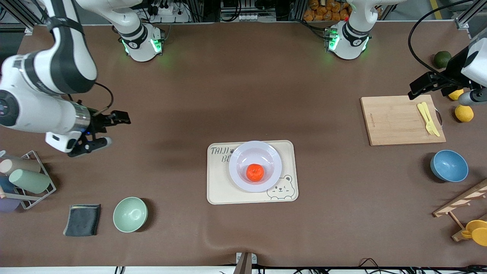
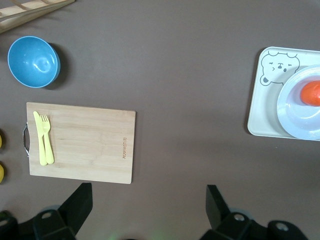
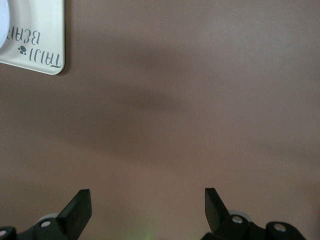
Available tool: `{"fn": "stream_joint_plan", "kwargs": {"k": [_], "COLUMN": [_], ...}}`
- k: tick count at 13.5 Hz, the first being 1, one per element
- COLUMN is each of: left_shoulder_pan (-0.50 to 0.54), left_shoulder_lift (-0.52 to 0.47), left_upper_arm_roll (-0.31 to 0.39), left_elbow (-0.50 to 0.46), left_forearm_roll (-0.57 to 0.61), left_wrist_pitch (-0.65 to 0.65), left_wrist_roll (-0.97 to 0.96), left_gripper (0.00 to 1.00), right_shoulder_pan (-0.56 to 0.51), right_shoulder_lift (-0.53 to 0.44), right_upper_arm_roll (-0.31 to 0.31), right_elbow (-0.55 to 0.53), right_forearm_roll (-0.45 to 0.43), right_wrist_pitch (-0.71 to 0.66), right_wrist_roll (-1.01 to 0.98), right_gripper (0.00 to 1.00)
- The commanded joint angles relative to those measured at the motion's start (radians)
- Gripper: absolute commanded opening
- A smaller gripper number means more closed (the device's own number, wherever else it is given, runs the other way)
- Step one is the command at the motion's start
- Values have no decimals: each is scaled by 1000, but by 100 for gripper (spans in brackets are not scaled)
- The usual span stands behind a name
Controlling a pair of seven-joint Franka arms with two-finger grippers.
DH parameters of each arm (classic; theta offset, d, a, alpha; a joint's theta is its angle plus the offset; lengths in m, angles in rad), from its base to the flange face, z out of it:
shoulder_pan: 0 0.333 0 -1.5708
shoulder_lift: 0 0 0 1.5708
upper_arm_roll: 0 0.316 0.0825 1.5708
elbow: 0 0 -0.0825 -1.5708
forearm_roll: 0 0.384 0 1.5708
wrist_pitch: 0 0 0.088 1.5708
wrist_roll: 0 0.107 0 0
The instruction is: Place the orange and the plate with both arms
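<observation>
Small round orange-red orange [image 1: 255, 172] sits in the sunken centre of the round pale lavender-white plate [image 1: 237, 177], and the plate rests on the rectangular cream bear tray [image 1: 217, 190] mid-table, so the placing looks done. Right hand [image 1: 102, 131] hangs empty with fingers apart over bare brown table [image 1: 243, 87] toward the right arm's end, well apart from the tray; left hand [image 2: 147, 207] also spread and empty, over the table beside the bamboo cutting board [image 1: 395, 120] at the left arm's end. Risks, as I judge them: any sweep back across the middle could clip the plate's wide rim, skid it on the smooth tray and set the orange rolling out; the plate's rim reaches close to the tray's edges, so little margin for a slide. The left arm's cable loop hangs near the yellow plastic cutlery [image 1: 428, 118] and the lemons [image 1: 464, 113]; a low retreat could drag them. The right arm sits to one side of the wire rack of cups [image 1: 28, 179]; a low swing into it would knock it. Open room: broad bare strip between tray and bases, clear on both sides of the tray.
</observation>
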Motion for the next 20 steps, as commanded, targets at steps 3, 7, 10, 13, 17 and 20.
{"fn": "stream_joint_plan", "kwargs": {"k": [3, 7, 10, 13, 17, 20], "left_shoulder_pan": [10, 10, 10, 10, 13, 12], "left_shoulder_lift": [-20, -16, -13, -11, -4, 27], "left_upper_arm_roll": [-8, -8, -8, -8, -6, -3], "left_elbow": [-16, -21, -27, -30, -18, 73], "left_forearm_roll": [-12, -12, -12, -12, -9, 3], "left_wrist_pitch": [7, 7, 7, 10, 13, 7], "left_wrist_roll": [9, 9, 9, 9, 11, 7], "left_gripper": [100, 100, 100, 100, 100, 100], "right_shoulder_pan": [-34, -61, -95, -124, -132, -124], "right_shoulder_lift": [-67, -116, -137, -137, -139, -137], "right_upper_arm_roll": [43, 42, 48, 51, 46, 49], "right_elbow": [53, 55, 72, 125, 135, 154], "right_forearm_roll": [-194, -206, -197, -194, -193, -194], "right_wrist_pitch": [-41, 11, 27, 2, -16, -30], "right_wrist_roll": [208, 208, 210, 213, 242, 273], "right_gripper": [100, 100, 100, 100, 100, 100]}}
